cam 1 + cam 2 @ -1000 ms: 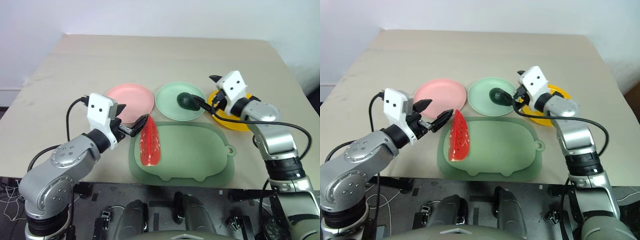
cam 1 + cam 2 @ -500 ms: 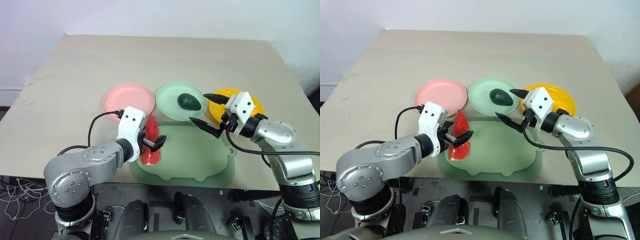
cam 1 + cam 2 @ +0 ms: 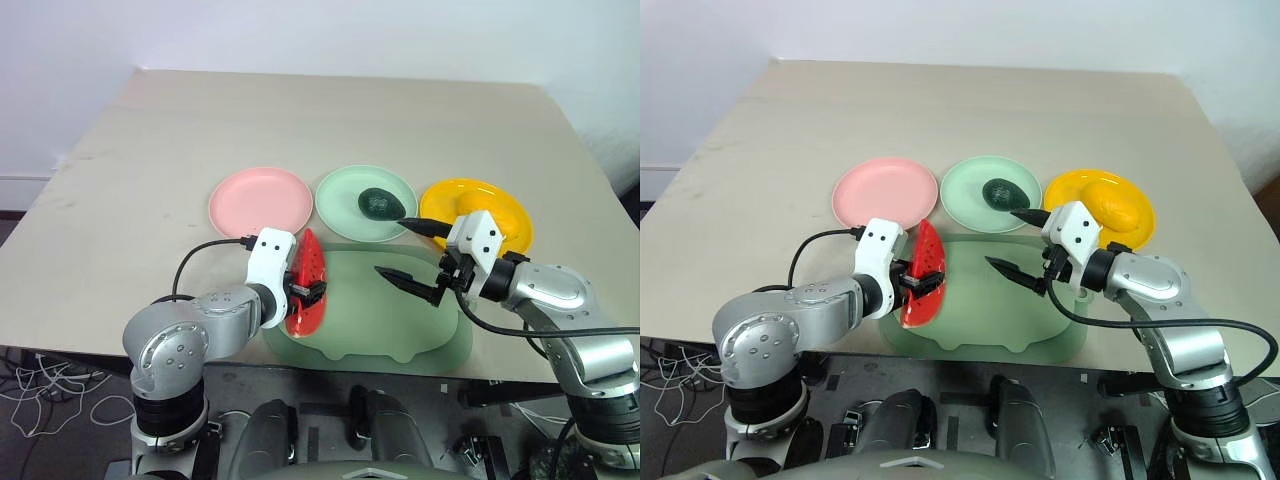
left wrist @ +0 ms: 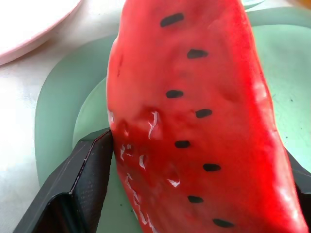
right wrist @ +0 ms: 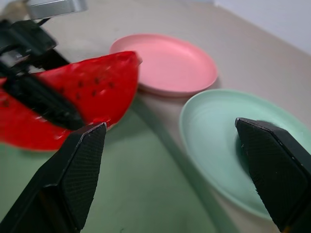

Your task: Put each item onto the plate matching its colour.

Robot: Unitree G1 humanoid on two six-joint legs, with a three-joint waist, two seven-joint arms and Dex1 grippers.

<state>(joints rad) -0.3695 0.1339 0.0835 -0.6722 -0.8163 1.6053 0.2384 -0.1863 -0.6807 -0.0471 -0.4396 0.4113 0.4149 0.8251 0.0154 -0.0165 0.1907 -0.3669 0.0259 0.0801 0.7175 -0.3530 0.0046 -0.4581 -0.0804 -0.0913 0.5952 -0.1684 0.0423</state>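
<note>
Straddling watermelon slice [image 3: 305, 290], left gripper [image 3: 308, 291] angled down over tray [image 3: 400, 335].

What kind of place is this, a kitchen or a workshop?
Probably a robot test room, not a kitchen: a bare table against a blank white wall, plastic toy food such as the watermelon slice, and loose cables on the floor.

A beige table [image 3: 330, 130] carries three round plates in a row: a pink plate [image 3: 260, 199], a mint green plate [image 3: 345, 205] and a yellow plate [image 3: 505, 215]. Just before them lies a darker green tray [image 3: 370, 320] with a wavy edge.
</note>
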